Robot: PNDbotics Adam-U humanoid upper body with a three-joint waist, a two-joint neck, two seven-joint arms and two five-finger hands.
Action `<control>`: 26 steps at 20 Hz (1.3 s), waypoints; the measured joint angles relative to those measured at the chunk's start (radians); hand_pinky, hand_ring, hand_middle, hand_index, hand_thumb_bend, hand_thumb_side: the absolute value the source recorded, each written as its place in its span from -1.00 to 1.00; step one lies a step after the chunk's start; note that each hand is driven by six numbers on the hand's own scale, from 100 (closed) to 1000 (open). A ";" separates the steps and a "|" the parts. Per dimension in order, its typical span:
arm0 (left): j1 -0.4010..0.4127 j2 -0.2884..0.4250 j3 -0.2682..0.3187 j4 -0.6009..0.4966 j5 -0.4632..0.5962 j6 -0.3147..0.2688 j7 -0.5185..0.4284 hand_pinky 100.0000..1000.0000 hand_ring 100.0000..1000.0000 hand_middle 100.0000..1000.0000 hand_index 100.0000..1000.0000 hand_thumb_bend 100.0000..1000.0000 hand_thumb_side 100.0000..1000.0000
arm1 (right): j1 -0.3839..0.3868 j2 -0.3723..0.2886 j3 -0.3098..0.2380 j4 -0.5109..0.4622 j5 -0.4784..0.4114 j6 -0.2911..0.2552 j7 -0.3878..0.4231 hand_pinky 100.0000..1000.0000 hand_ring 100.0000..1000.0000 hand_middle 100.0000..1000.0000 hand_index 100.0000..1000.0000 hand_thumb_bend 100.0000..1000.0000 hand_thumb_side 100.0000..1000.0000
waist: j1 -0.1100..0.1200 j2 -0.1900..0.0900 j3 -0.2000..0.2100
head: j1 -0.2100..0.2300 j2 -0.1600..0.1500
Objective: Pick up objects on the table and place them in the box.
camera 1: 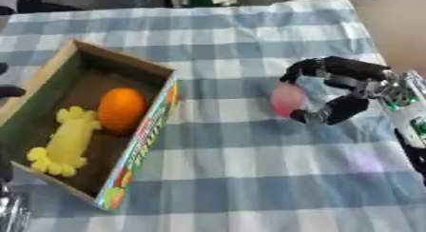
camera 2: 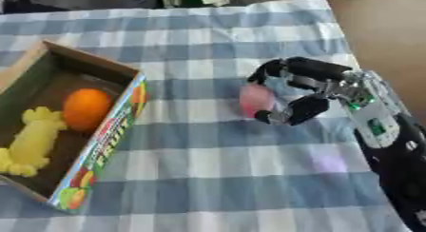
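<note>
While our right hand (camera 2: pixel 312 91) curls its fingers (camera 2: pixel 287 113) round the pink ball (camera 2: pixel 255 100), right of the box (camera 1: pixel 141 136), it isn't gripping yet. Inside the box we see an orange (camera 1: pixel 121 108) and a yellow toy (camera 1: pixel 65 141)

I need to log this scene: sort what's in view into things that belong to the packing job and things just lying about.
Part of the job:
- pink object, with the right hand curled round it
- box
- orange, already in the box
- yellow toy, already in the box

Just lying about:
- checked tablecloth
</note>
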 measured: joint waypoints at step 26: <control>-0.001 0.002 0.000 0.000 0.000 0.002 -0.003 -0.09 0.33 0.17 0.44 -1.00 0.35 | -0.054 0.034 -0.005 -0.021 -0.100 0.103 -0.158 0.55 0.36 -0.57 -0.10 -1.00 -1.00 | -0.006 -0.015 0.001 | -0.002 0.001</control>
